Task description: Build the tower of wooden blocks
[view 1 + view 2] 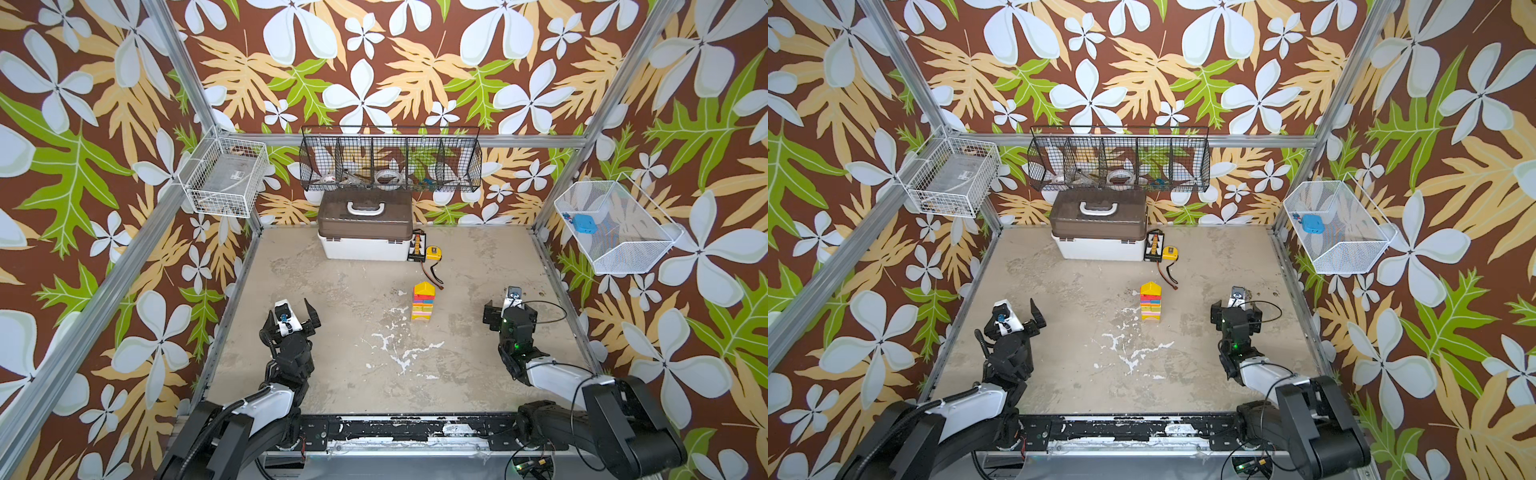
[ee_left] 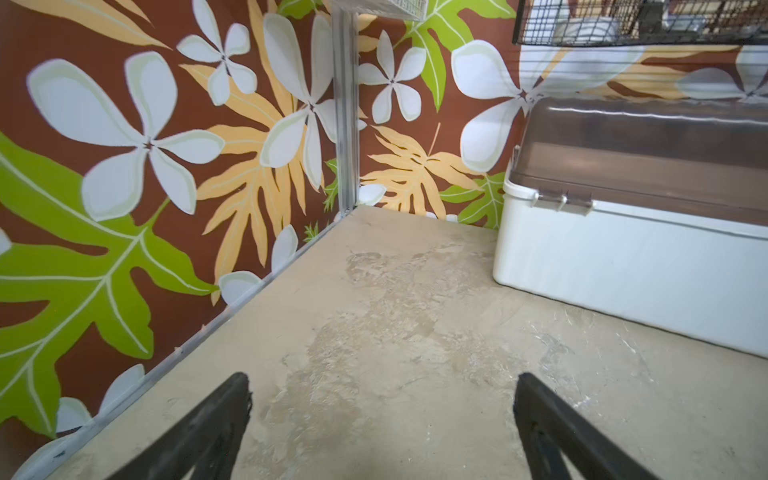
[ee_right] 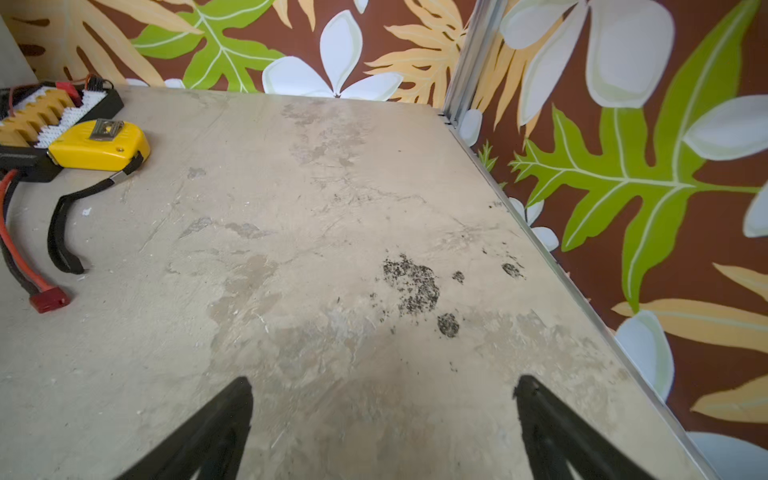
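Seemingly job done: the left gripper [image 2: 382, 382] and right gripper [image 3: 384, 384] hang spread wide and empty over the bare worktop [image 1: 332, 374]. Between them, at the left one's 3 o'clock and the right one's 9 o'clock and well apart from both, the tower [image 1: 423, 301] stands upright near the worktop's centre, with a yellow roof piece [image 1: 424, 287] on top. Its wood blocks look light, stiff and slick-painted, and are merely stacked, so a nudge could topple them. Any grip should pinch flat side faces, never the roof's slopes.
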`<move>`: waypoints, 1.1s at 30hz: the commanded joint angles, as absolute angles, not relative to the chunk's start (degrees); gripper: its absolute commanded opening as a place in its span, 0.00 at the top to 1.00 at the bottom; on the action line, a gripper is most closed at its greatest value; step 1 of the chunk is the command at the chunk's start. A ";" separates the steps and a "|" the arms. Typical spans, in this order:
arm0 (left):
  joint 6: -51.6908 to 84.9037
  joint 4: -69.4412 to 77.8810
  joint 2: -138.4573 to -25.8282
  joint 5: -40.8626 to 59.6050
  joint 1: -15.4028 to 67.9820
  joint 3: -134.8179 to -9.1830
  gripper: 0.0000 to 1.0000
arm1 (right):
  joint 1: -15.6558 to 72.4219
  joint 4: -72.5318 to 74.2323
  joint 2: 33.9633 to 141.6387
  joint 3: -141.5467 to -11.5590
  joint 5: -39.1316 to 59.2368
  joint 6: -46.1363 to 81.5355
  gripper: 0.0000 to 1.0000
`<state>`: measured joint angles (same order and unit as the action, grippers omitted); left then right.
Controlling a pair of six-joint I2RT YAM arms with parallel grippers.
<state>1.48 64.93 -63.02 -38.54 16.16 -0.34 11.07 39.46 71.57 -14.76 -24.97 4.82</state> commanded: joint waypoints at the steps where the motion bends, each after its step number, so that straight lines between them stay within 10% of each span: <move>1: -0.65 75.88 -68.82 -33.32 15.69 -0.93 0.00 | 11.07 47.22 73.55 -15.36 -19.48 1.59 0.04; 6: -6.12 91.84 -83.47 -30.89 15.36 -2.67 0.00 | 10.99 55.63 74.40 -12.99 -20.63 -0.19 0.02; 33: 1.01 80.31 -83.94 -20.85 8.51 -6.41 0.00 | 2.98 70.53 83.85 -10.30 -17.53 3.22 0.00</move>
